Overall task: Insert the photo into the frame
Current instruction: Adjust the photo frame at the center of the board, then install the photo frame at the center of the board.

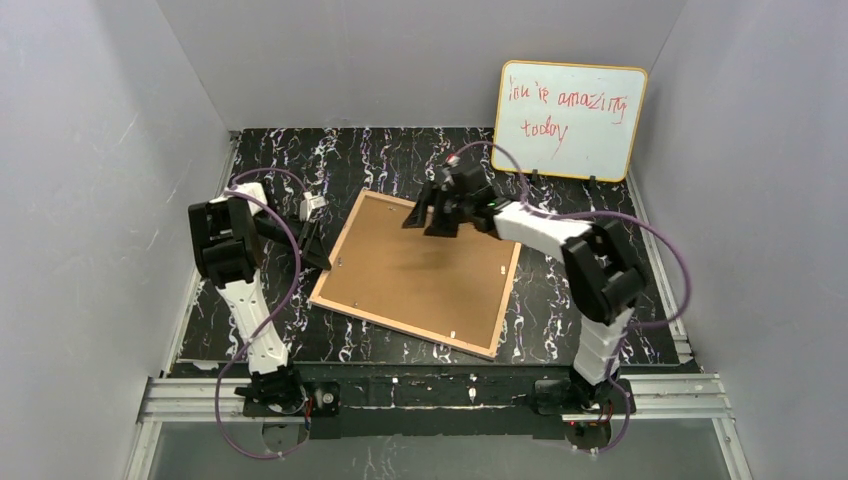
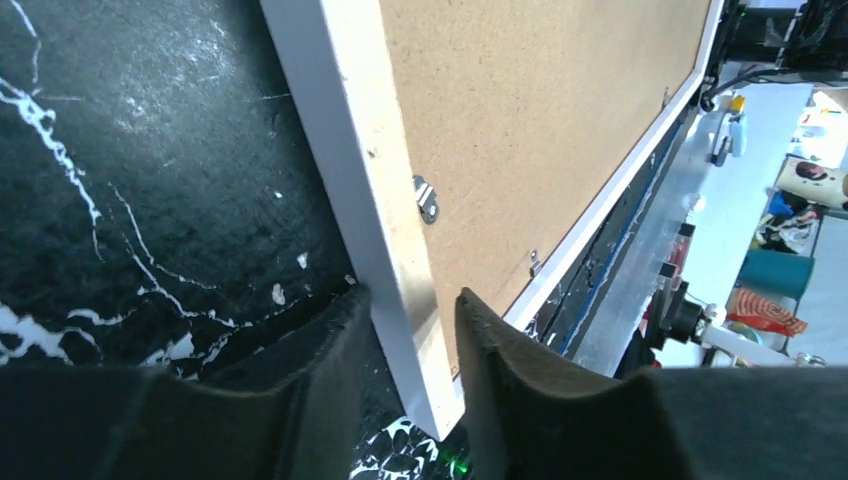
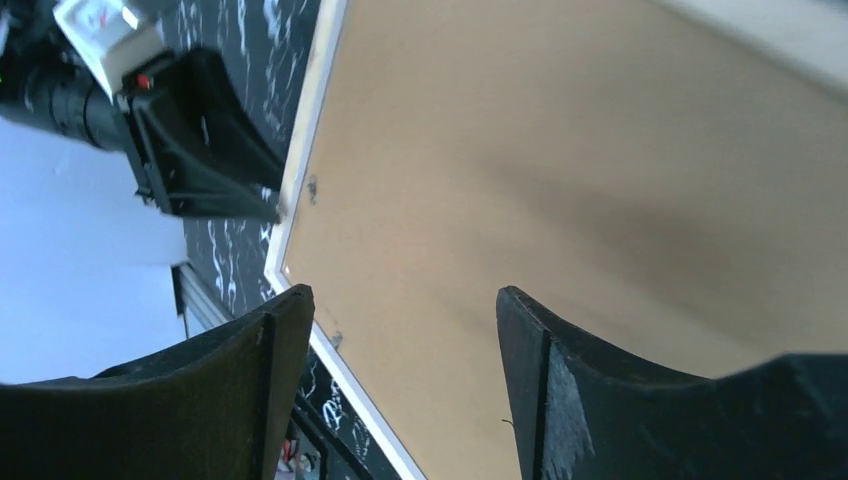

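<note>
Your left pincer has closed to a narrow gap over the left rail of the frame. One finger sits against the white outer side and the other over the tan back, and it is closing on that rail. Just beyond the fingertips you can see a small metal tab at the edge of the brown backing board.

Your right pincer hangs above the far middle part of that board. Its jaws are wide apart and it holds nothing.

The frame lies back up in the middle of the black marbled bench, turned askew to the bench edges. It is between your two arms, with the board filling it. A whiteboard with red writing leans at the far right corner, well apart from the frame.
</note>
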